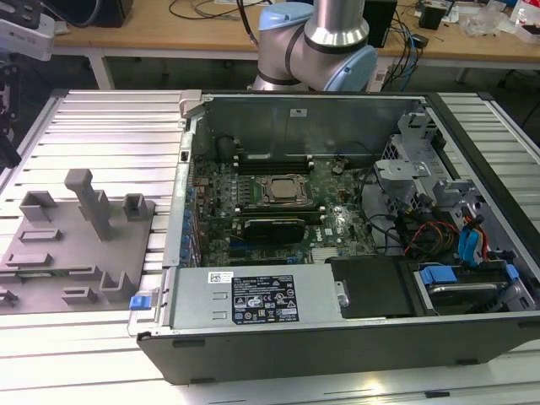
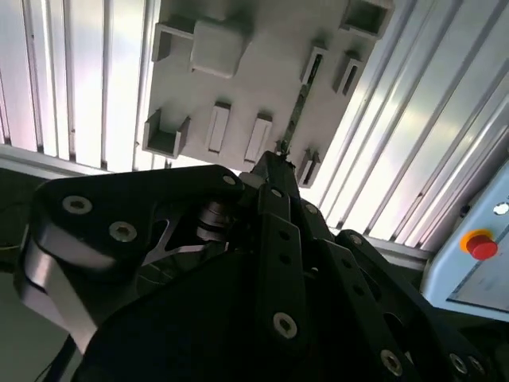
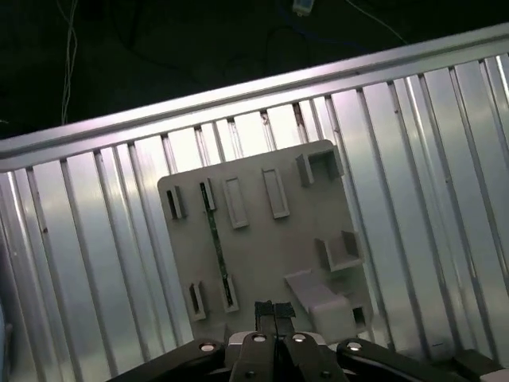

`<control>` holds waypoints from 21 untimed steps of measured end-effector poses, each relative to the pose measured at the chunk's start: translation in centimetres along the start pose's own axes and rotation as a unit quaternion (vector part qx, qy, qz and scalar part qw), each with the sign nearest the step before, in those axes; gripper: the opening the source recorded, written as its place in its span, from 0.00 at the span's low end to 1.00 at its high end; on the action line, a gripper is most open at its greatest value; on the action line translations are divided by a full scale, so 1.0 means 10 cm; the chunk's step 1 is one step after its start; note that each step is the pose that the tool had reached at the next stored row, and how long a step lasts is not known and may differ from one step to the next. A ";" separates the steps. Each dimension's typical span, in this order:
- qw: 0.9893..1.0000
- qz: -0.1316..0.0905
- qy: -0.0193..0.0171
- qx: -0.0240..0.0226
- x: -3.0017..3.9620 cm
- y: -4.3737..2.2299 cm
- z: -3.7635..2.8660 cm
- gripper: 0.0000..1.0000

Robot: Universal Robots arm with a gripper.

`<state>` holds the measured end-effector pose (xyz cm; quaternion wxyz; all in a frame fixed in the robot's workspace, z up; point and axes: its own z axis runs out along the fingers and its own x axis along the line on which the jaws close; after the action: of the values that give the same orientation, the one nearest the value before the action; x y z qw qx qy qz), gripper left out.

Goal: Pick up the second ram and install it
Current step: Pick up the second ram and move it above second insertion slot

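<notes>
Hand closed, empty, clear of second ram

Above the grey fixture plate the air is open. Its tall post and raised brackets stand as obstacles, apart from the ram along one plate edge.

The thin green second ram stands on edge in the grey fixture.
</notes>
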<state>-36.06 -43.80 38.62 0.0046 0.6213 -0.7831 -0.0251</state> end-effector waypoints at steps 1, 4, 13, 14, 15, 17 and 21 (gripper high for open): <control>1.000 -0.004 0.000 0.000 0.000 0.000 0.000 0.11; 1.000 -0.028 0.001 -0.001 0.000 0.000 0.000 0.11; 0.994 -0.107 0.005 -0.003 0.000 0.000 0.000 0.11; 0.993 -0.120 0.005 -0.003 0.000 0.000 0.000 0.11; 0.991 -0.137 0.006 -0.003 0.000 0.000 0.000 0.11; 0.989 -0.150 0.007 -0.004 0.000 0.000 0.000 0.11; 0.986 -0.166 0.008 -0.004 0.000 0.000 0.000 0.11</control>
<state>-36.06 -43.80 38.62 0.0087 0.7426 -0.6692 -0.0240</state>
